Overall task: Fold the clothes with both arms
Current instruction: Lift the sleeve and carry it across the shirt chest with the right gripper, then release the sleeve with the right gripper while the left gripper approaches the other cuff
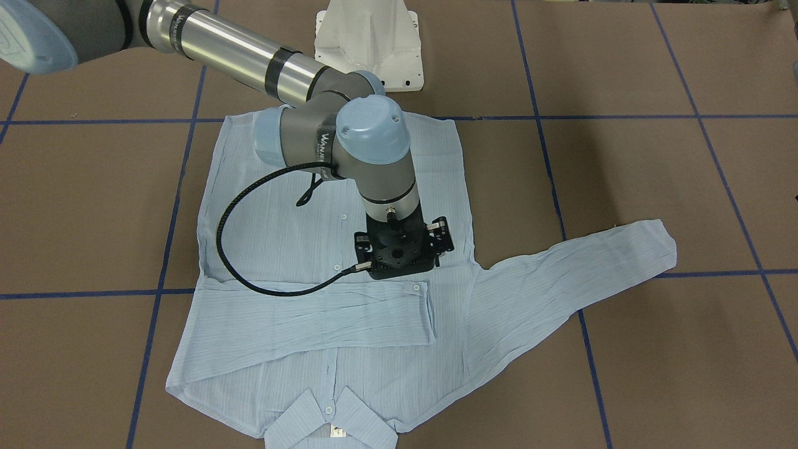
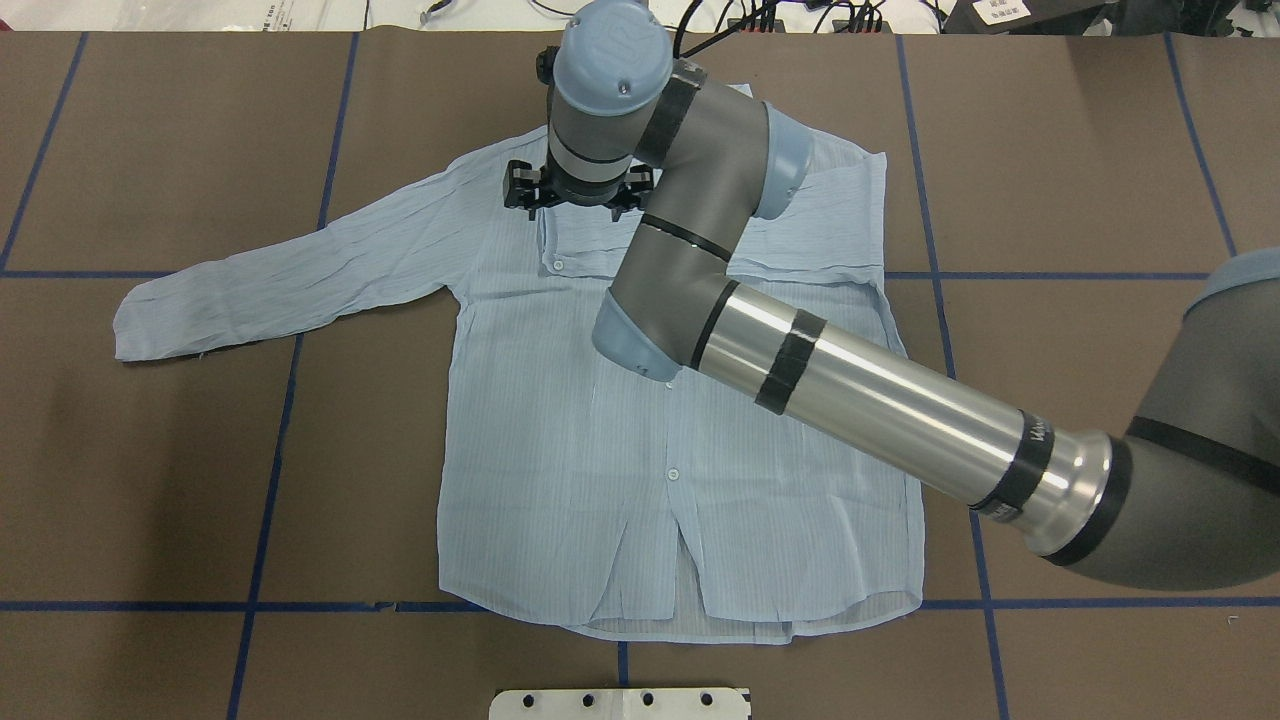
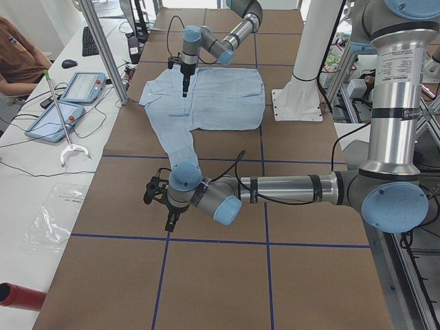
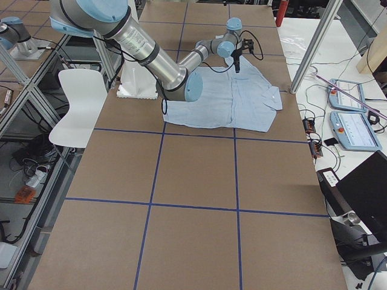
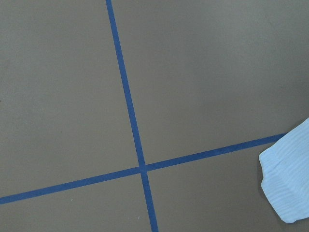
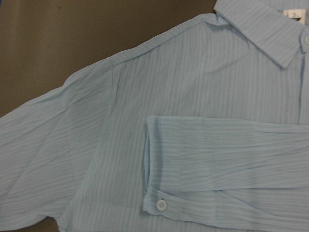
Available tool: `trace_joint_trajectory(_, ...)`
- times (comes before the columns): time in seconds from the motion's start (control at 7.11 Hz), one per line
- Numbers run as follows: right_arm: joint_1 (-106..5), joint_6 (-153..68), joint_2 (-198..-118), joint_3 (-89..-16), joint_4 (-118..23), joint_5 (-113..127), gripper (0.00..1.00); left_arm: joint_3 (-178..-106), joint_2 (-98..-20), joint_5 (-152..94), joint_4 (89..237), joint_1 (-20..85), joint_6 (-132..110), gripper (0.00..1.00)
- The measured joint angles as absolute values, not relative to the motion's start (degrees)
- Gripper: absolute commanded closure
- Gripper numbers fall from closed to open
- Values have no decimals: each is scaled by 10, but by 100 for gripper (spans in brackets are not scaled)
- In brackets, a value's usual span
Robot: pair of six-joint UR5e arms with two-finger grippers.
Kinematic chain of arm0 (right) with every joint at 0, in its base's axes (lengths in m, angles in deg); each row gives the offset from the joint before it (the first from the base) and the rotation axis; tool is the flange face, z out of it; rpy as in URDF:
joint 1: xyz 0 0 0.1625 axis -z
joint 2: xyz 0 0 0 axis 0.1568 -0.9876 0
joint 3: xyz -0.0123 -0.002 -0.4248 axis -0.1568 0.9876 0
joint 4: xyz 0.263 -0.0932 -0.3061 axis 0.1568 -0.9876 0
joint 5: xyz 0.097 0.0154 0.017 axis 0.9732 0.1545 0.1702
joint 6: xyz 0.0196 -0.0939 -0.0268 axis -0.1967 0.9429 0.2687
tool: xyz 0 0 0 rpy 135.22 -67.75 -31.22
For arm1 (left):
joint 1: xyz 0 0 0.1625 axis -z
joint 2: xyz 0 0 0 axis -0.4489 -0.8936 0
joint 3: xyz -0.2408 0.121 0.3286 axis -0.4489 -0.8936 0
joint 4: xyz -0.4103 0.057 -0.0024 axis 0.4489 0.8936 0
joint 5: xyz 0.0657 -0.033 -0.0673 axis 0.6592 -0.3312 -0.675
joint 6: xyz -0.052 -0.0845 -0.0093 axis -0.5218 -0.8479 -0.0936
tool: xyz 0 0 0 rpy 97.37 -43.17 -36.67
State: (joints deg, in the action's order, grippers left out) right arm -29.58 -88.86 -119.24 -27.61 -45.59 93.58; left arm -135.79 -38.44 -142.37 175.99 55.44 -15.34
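Observation:
The pale blue striped shirt (image 2: pixel 600 470) lies flat and buttoned on the brown table, collar (image 1: pixel 330 418) away from the robot. One sleeve (image 1: pixel 312 312) is folded across the chest, its buttoned cuff (image 6: pixel 161 166) lying flat. The other sleeve (image 2: pixel 290 270) stretches out sideways. My right gripper (image 3: pixel 184 88) hangs over the chest just above the folded cuff; it is open. My left gripper (image 3: pixel 170 223) hovers low beyond the outstretched cuff (image 5: pixel 287 183), seen only from the side, open.
The white pedestal base (image 1: pixel 368 43) stands behind the shirt's hem. Blue tape lines (image 5: pixel 140 166) grid the table. A side bench with tablets (image 3: pixel 82 86) and a seated person (image 3: pixel 17 55) runs along the far edge.

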Motion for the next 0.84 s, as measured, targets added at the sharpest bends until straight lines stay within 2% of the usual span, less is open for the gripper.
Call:
trace_joint_trajectory(0.42,-351,-782,-1341,-451,-535,990,0,-1341,-375,-1353,1901,445,-290,1)
trace_joint_trajectory(0.84,-403,-706,-1430,-534,-565,1035,0,-1337,-382,-1271,1949,325,-372,4)
